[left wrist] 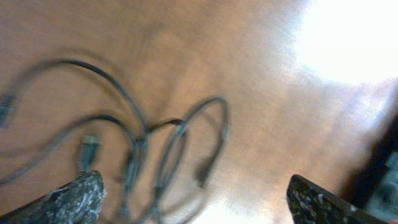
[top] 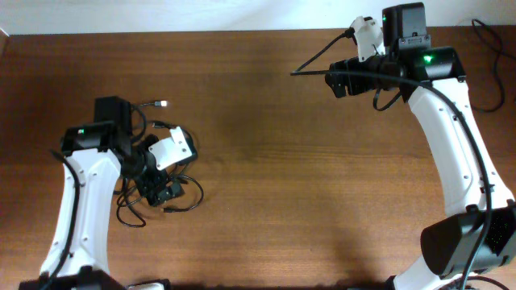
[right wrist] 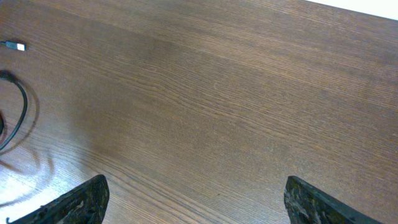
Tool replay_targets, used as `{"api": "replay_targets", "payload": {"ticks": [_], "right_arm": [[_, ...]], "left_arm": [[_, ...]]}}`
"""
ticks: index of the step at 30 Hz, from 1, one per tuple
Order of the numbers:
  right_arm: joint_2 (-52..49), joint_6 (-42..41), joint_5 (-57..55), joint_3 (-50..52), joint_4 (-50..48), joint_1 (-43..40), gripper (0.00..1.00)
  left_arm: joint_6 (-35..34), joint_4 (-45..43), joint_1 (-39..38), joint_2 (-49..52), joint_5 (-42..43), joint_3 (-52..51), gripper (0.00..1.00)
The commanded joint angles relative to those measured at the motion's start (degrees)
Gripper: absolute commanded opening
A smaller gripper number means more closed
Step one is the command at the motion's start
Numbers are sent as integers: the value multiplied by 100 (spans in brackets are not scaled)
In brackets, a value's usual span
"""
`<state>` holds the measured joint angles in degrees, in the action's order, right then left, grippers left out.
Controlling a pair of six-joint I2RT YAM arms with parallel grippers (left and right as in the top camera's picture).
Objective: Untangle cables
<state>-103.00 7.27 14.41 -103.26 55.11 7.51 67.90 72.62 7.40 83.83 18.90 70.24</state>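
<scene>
Beneath the left hand (left wrist: 198, 200) — spread wide — lie the cables (left wrist: 140, 142); right hand (right wrist: 196, 202) wide, well apart.

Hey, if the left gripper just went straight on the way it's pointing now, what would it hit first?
Probably the cables: their loose loops lie ahead of the open left gripper, on the table. Depth is unclear in this blurred view.

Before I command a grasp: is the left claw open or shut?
Open. The left claw shows its fingers far apart in the wrist view, cables lying beyond them, nothing gripped.
</scene>
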Motion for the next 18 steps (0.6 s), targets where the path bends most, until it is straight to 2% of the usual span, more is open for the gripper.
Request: {"api": "replay_targets", "payload": {"ticks": [1,8,9,10,11,18], "right_arm": [[160,-22,31,-13,2,37,89],[160,297,31,-13,129,37,89],[160,304,26,-13,142,37,89],[160,304,26,-13,140,35,89],[160,304,26,-13,131,35,89],[160,343,9,-13,103,35,89]], "left_arm": [[-15,520,-13,254,-118,46,90],[-11,116,-11,330,-1027,42,86],[-11,50,-13,328,-1224,42,84],[-11,52,-13,332,-1414,42,76],[-11,50,-13,332,-1541,42,76],[138,31,-11,452,-1325,7,77]]}}
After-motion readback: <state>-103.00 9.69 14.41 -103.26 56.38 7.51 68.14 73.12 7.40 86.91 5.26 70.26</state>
